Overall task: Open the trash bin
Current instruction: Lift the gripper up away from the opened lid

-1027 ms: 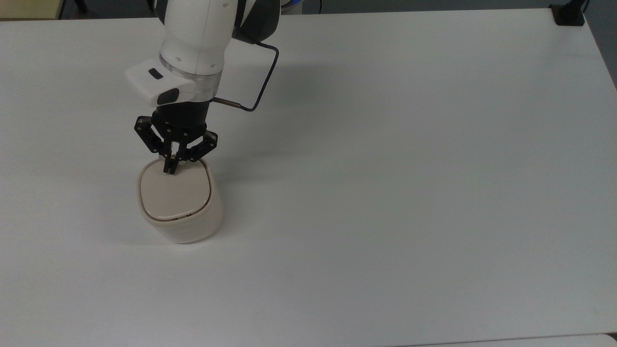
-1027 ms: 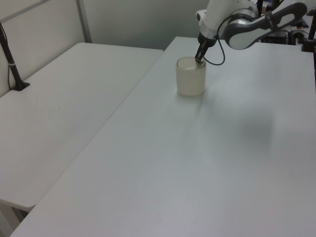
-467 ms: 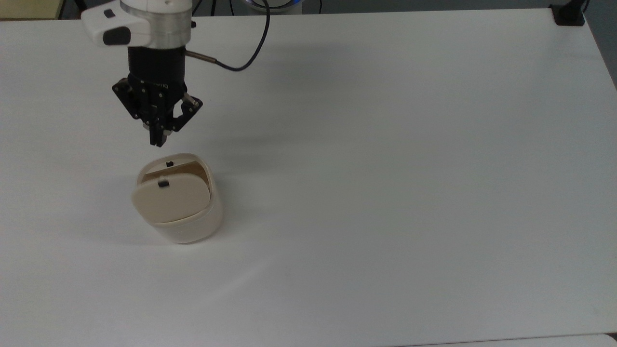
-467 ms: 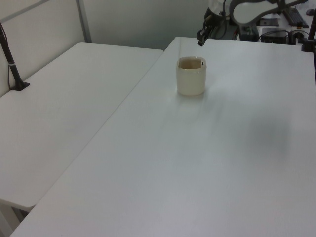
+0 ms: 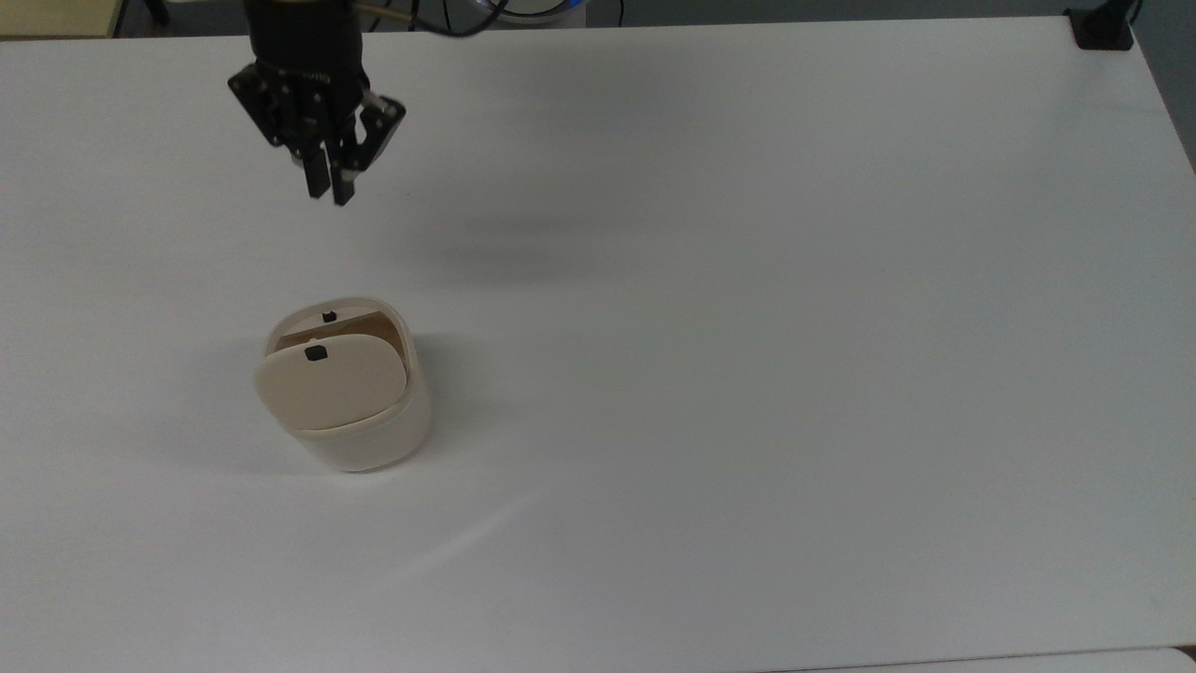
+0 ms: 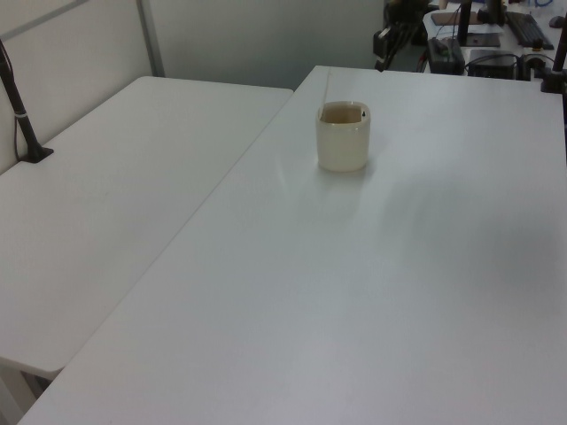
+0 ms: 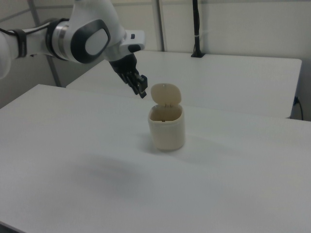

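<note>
The cream-beige trash bin point(image 5: 374, 439) stands on the white table point(image 5: 747, 327) toward the top view's left. Its hinged lid point(image 5: 332, 388) is raised, and the brown inside shows behind it. In the right view the lid point(image 7: 165, 93) stands upright above the body point(image 7: 166, 128). A small black button point(image 5: 316, 352) sits near the lid's free edge. My gripper point(image 5: 332, 192) hangs well above and beyond the bin, apart from it, fingers slightly open, holding nothing. In the right view the gripper point(image 7: 142, 92) is just left of the lid. The left view shows the bin point(image 6: 343, 137) open at the top.
A black clamp point(image 5: 1103, 28) sits at the table's far right corner in the top view. A second white table point(image 6: 115, 177) adjoins on the left view's left, with a black post point(image 6: 22, 115) on it. Desks with equipment point(image 6: 496, 35) lie beyond the far edge.
The lid, pressed flat by my fingertips a second ago, has sprung up. My gripper has lifted off it and moved up and away toward the table's far edge.
</note>
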